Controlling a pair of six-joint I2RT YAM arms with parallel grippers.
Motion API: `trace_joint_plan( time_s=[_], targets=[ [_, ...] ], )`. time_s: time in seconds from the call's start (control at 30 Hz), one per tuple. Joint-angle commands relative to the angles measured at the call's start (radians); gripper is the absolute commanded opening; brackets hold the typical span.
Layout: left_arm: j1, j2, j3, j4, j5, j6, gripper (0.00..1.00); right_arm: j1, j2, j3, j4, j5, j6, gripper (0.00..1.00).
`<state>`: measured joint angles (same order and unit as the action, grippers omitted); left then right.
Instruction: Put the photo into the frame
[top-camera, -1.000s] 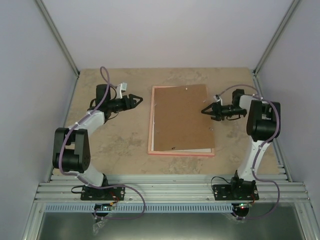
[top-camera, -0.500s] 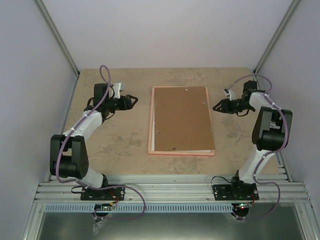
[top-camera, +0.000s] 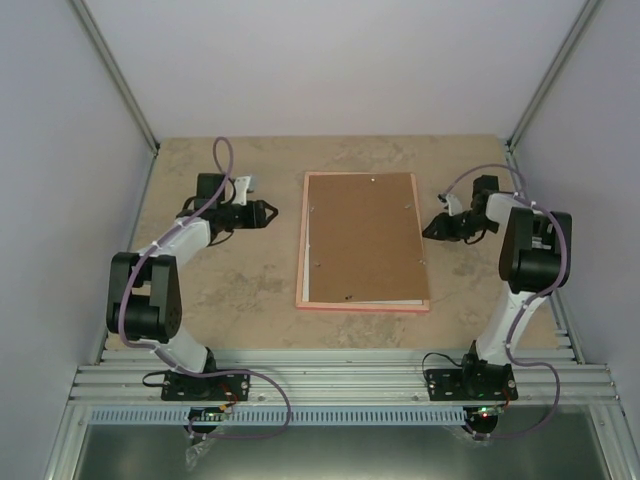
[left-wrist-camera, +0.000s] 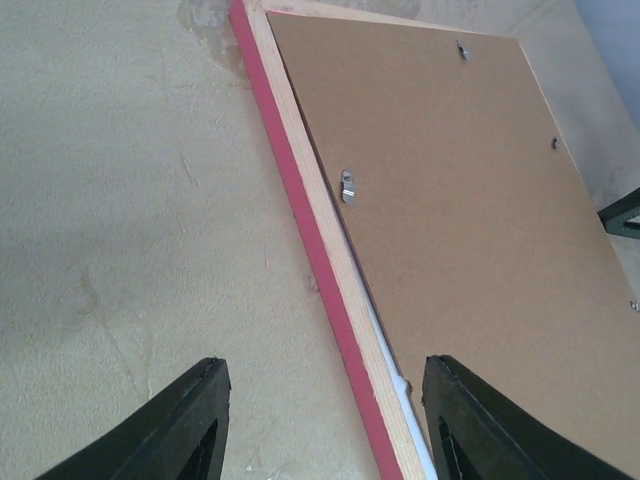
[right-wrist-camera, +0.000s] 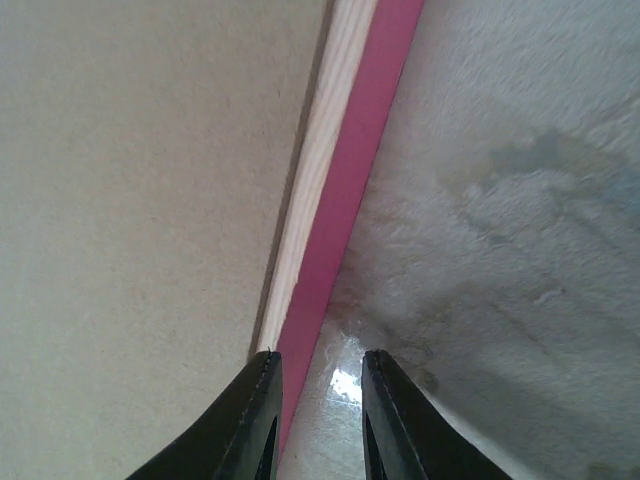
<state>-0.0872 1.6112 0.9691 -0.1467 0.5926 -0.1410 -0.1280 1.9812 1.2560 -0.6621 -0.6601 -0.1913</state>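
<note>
Frame: the pink frame (top-camera: 362, 304) lies back-up in the middle of the table (top-camera: 240, 290), long sides toward the two arms.
Backing board: a brown backing board (top-camera: 365, 235) covers the frame's opening, with small metal turn clips (left-wrist-camera: 347, 186) along its edges.
Photo: its printed face shows nowhere. A white sliver (left-wrist-camera: 400, 385) peeks out between board and rail and may be the photo's edge, but I cannot tell.
Left gripper: the left gripper (left-wrist-camera: 325, 365) hovers low beside the frame's left rail, jaws spread and empty.
Right gripper: the right gripper (right-wrist-camera: 320, 370) sits just off the right rail, jaws parted only narrowly, nothing between them.
Handling, frame: probably light and stiff, with thin wooden rails. It likely slides on the smooth top if pushed from one side, so steady it from both long rails.
Handling, board: thin, rigid and flat, offering no grip from above. Its exposed edge near the white sliver looks like the best place to take hold.
</note>
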Motion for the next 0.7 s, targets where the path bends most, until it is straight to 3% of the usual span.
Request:
trace_joint_plan(
  time_s=[0.0,0.33,0.67],
  targets=[
    [-0.013,0.035,0.008,0.002,0.01,0.027,0.55,0.015,0.019,-0.025,0.032,0.022,-0.024,0.25],
    [-0.069,0.121,0.004,-0.002,0.015,0.017,0.52,0.039,0.001,-0.07,0.045,0.041,-0.046,0.28],
    [-0.074,0.165,-0.028,0.024,0.019,-0.006,0.43,0.029,-0.114,-0.104,0.059,0.014,-0.057,0.27]
  ],
)
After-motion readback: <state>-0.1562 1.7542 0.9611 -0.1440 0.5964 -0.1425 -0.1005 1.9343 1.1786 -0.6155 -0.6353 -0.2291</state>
